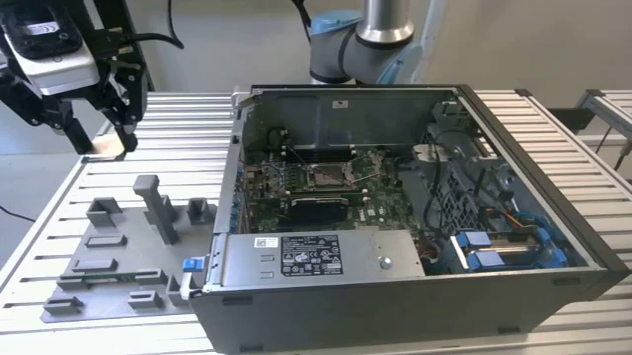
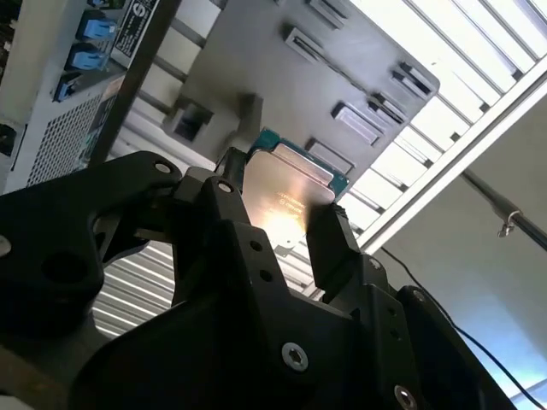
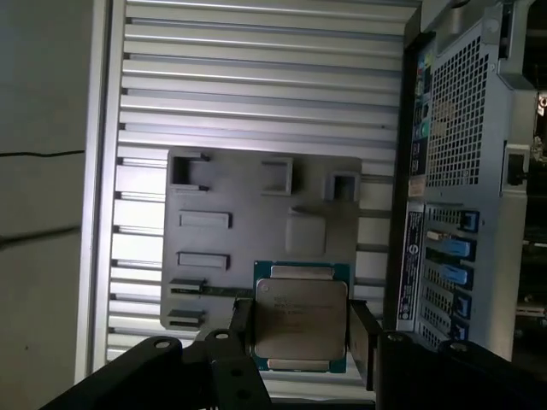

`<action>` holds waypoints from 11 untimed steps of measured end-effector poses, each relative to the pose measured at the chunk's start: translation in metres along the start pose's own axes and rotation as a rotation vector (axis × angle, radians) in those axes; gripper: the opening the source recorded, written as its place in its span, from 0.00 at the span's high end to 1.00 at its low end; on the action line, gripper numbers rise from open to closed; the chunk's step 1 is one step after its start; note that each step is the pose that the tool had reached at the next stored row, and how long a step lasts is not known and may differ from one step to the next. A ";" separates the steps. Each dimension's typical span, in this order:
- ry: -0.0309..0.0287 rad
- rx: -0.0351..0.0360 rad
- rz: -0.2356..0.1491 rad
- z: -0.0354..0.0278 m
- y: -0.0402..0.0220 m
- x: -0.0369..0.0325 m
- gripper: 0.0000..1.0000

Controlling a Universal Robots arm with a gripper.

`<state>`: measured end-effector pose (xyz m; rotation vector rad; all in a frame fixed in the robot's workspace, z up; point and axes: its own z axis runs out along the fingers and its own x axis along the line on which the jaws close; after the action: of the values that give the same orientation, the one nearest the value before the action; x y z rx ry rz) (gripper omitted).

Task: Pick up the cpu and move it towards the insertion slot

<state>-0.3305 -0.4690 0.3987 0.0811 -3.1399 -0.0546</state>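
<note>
Your hand [image 3: 301, 338] is clenched on the cpu [image 3: 299, 318] by opposite edges, sparing its face; it hangs over the fixture plate [image 1: 118, 260], well apart from the insertion slot [image 1: 326, 176] inside the open case [image 1: 395, 310].

The exterior view looks down from high and well back on the bench [image 1: 177, 148] and open computer case [image 1: 395, 296]. Both wrist views peer close past the end effector [image 3: 303, 329] and its cpu [image 3: 301, 316] to the grey fixture plate [image 3: 248, 196], the first squarely, the second apparently slantwise.
</note>
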 end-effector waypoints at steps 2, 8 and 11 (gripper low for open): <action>0.0002 0.0000 0.000 -0.0003 -0.0002 -0.0048 1.00; 0.0005 0.0000 0.000 -0.0011 -0.0010 -0.0196 1.00; 0.0006 0.0000 0.000 -0.0015 -0.0014 -0.0271 1.00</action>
<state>-0.3034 -0.4691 0.4002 0.0811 -3.1392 -0.0546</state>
